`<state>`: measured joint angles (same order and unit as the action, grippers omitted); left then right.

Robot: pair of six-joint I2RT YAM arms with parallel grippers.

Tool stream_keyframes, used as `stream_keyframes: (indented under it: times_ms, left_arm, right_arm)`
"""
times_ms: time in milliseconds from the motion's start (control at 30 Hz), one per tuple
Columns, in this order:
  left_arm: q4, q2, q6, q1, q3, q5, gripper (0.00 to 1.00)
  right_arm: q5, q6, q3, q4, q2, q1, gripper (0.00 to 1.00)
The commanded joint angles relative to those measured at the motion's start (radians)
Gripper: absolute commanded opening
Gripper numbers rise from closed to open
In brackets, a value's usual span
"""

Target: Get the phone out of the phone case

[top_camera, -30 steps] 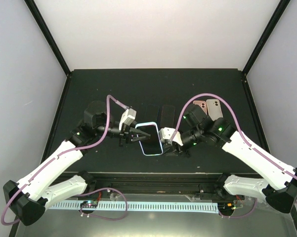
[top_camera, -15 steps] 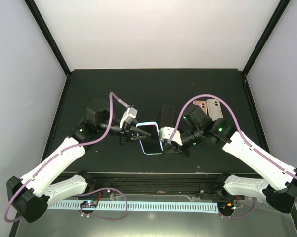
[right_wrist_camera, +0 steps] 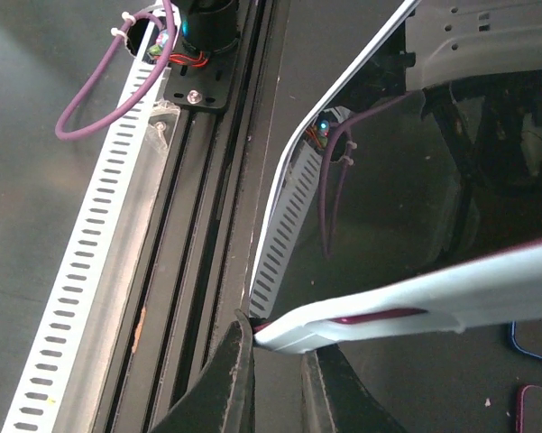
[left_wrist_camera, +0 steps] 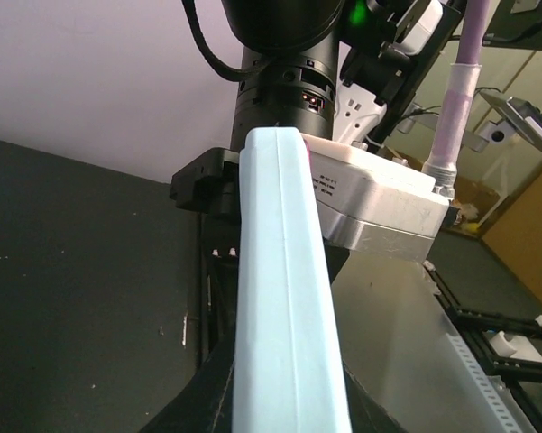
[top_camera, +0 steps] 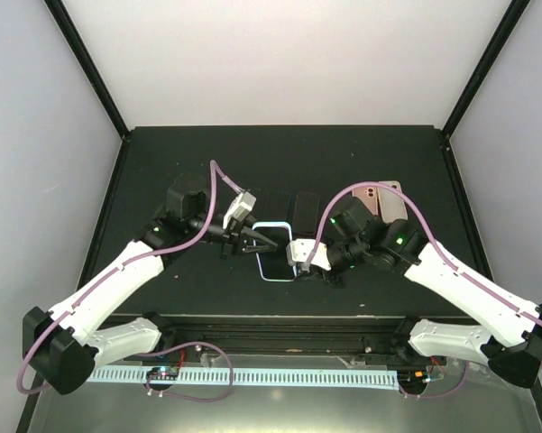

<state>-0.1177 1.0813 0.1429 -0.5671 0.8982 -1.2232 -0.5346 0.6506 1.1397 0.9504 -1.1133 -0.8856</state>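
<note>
The phone in its light blue case (top_camera: 275, 250) is held off the black table (top_camera: 162, 162) between both grippers, tilted up on edge. My left gripper (top_camera: 255, 241) is shut on the case's left side. In the left wrist view the case's pale blue edge (left_wrist_camera: 284, 298) runs up between the dark fingers (left_wrist_camera: 198, 406). My right gripper (top_camera: 299, 259) is shut on the case's near right corner (right_wrist_camera: 284, 332). In the right wrist view the glossy black screen (right_wrist_camera: 388, 189) faces the camera, and a thin dark red line (right_wrist_camera: 374, 316) shows along the case lip.
Two dark phones or cases (top_camera: 293, 207) lie just behind the held phone. Two pink-backed phones (top_camera: 382, 197) lie at the right rear. A white slotted cable tray (top_camera: 280, 376) and black rail run along the near table edge, and show in the right wrist view (right_wrist_camera: 81, 271).
Both grippers have carried the phone a little away from the bases and tipped it more on edge. The left arm has stretched further forward. Both grips are unchanged.
</note>
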Motion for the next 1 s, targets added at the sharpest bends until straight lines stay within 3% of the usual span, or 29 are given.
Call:
stream_keyframes:
  times_ms: [0, 567, 800, 967]
  left_arm:
    - [0.034, -0.001, 0.101, -0.003, 0.035, -0.077, 0.01]
    - [0.053, 0.024, 0.130, -0.003, 0.030, -0.095, 0.02]
    - [0.056, 0.030, 0.133, -0.003, 0.029, -0.097, 0.02]
    - [0.068, 0.020, 0.134, -0.005, 0.024, -0.099, 0.02]
  right_arm:
    - [0.093, 0.098, -0.012, -0.176, -0.001, -0.019, 0.05]
    - [0.206, 0.153, -0.035, -0.229, 0.008, -0.030, 0.06]
    - [0.236, 0.035, -0.038, -0.316, 0.020, -0.030, 0.05]
    - [0.264, -0.126, -0.035, -0.418, 0.026, -0.011, 0.12]
